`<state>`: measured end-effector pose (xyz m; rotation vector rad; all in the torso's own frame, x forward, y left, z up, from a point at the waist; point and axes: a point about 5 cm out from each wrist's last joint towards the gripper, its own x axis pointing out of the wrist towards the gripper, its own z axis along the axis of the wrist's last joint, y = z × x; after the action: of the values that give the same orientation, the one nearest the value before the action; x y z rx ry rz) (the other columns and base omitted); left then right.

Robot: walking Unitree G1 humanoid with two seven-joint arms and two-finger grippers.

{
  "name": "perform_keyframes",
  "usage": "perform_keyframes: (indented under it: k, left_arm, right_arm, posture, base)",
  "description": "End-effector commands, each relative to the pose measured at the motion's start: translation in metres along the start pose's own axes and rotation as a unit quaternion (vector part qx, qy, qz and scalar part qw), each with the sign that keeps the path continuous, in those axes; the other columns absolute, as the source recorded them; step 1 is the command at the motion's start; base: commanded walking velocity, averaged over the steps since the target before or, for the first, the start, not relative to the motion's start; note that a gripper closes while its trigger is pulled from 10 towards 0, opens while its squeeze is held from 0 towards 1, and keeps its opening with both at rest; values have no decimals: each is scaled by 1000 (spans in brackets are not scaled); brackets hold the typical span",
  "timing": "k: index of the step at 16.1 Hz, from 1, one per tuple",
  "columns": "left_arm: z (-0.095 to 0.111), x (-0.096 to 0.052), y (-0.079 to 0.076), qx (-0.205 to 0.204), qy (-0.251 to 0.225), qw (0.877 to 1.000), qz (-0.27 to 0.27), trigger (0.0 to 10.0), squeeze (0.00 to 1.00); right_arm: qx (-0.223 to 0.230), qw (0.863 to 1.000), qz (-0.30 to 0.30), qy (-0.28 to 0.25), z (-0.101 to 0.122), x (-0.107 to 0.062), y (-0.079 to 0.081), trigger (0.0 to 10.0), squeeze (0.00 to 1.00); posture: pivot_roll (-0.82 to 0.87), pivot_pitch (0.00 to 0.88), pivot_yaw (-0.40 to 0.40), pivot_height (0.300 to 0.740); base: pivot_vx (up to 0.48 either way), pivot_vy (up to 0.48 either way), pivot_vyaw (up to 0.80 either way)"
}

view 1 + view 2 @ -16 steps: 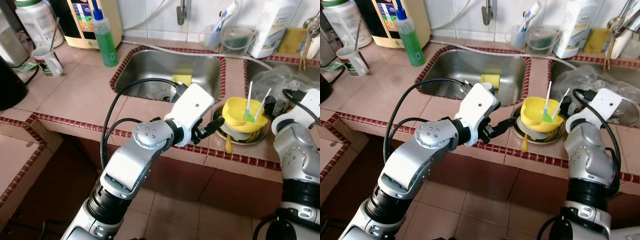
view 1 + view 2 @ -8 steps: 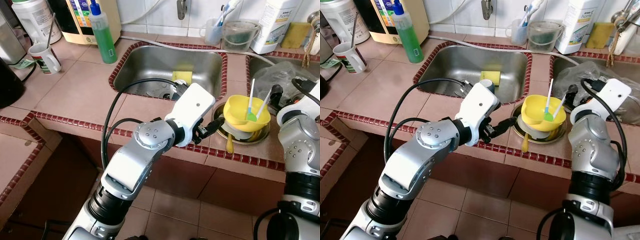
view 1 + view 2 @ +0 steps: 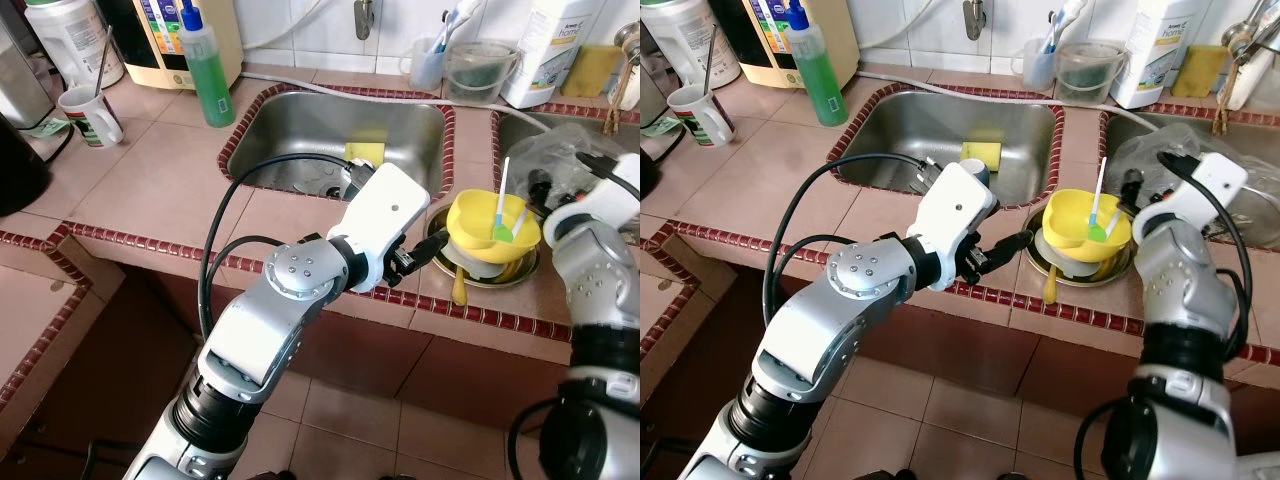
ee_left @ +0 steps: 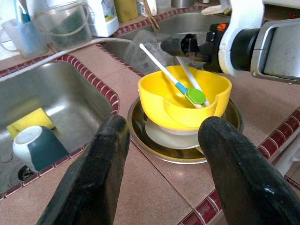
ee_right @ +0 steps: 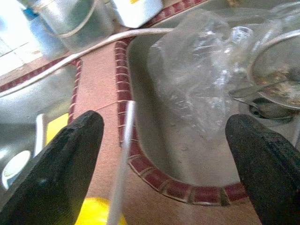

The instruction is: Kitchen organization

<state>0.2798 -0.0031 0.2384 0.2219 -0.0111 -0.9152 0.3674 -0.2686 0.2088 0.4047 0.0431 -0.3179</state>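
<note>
white "home" bottle [image 3: 556, 50], yellow bowl [image 3: 492, 225]

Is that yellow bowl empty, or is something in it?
Not empty: the yellow bowl holds two white-handled utensils, one green-tipped, leaning against its rim.

The silver left arm reaches right, its end effector [image 4: 164, 164] spread wide; the right end effector [image 5: 164, 154] likewise gapes, held farther right.

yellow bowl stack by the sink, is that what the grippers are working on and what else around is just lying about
In play:
yellow bowl, two utensils standing in it
white plate and metal dish beneath it
left gripper, open, facing the stack
right gripper, open, behind the bowl

Lying about:
yellow sponge in the sink
green soap bottle
mug
plastic bag
</note>
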Motion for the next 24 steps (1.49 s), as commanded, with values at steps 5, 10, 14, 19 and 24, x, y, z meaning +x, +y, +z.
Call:
perform_keyframes:
  k: [5,10,14,19,24]
  left_arm:
    - [4,-1,-3,1,-8,1000,4,10000,0]
    - [6,-1,-2,0,-12,1000,12,10000,0]
    - [7,0,-2,1,-16,1000,16,10000,0]
    - [8,0,-3,1,-18,1000,17,10000,0]
    - [8,0,-3,2,-20,1000,21,10000,0]
  right_arm:
    - [29,999,26,20,6,9,4,3451,0]
    - [43,998,21,34,7,12,-1,0,0]
    - [53,998,27,34,7,13,-1,0,0]
    - [61,997,33,38,8,14,1,0,0]
    - [66,996,38,37,9,15,3,0,0]
  posture:
    - [-78,160,42,740]
    - [-77,162,35,740]
    - [-77,162,33,740]
    - [-75,163,31,740]
    - [-73,161,27,740]
  base:
    - [0,0,0]
    - [0,0,0]
    - [0,0,0]
    - [0,0,0]
    - [0,0,0]
